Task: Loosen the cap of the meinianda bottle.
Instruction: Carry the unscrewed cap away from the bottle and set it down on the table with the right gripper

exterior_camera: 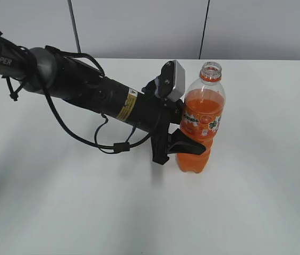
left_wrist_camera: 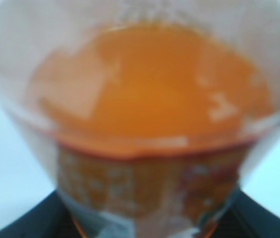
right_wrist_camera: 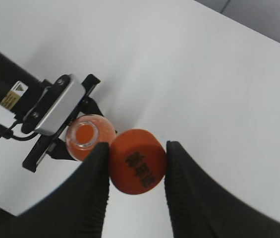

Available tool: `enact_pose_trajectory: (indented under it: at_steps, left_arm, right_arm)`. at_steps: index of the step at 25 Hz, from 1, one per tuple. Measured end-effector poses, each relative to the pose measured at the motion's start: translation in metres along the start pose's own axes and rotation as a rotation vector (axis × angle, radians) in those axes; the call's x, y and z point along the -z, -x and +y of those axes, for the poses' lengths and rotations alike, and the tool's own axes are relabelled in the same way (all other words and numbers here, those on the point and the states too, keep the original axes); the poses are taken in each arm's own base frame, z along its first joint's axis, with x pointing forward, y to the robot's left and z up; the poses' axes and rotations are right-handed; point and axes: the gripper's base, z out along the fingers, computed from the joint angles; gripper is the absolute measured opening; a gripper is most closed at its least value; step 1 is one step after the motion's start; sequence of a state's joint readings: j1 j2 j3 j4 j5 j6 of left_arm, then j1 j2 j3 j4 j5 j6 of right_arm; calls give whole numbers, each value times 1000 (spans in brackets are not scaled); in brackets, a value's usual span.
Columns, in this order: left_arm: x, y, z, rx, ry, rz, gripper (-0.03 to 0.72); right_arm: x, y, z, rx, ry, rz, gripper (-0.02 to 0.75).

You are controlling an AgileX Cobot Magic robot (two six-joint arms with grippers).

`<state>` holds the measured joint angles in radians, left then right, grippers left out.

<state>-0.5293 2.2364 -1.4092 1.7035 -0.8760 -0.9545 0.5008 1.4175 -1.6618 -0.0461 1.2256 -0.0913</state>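
A plain white counter (exterior_camera: 59, 212) backed by grey wall panels carries the meinianda bottle (exterior_camera: 200, 119), upright and with its neck open. The left gripper (exterior_camera: 184, 146) comes in from the side, its black fingers (exterior_camera: 188, 144) clamped around the bottle's lower body just beneath the label band. Seen from the wrist, the bottle fills the space between them. The right gripper (right_wrist_camera: 137, 198) is up above the bottle, its fingers (right_wrist_camera: 92, 188) pinching the cap (right_wrist_camera: 138, 161), print facing up, just beside the bottle's open mouth below.
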Motion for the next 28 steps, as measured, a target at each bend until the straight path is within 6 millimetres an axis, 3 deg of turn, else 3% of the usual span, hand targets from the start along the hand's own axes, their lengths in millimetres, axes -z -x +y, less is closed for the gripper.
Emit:
enact_pose_trajectory:
  at_steps: [5,11,17,20,28]
  left_arm:
    - [0,0,0,1,1,-1,397]
    - [0,0,0,2,2,-1,397]
    - [0,0,0,2,1,-2,397]
    - [0,0,0,2,2,-1,397]
    - [0,0,0,3,2,-2,397]
  right_arm:
    - [15,-21,-34,-168,-107,4,260]
    - [4,-68,-74,-336,-217,108,260]
    - [-45,-102,-85,-372,-232,154,260]
    - [-79,-116,-86,-384,-218,193,260]
    - [-168,-129,-97,-429,-181,254,258]
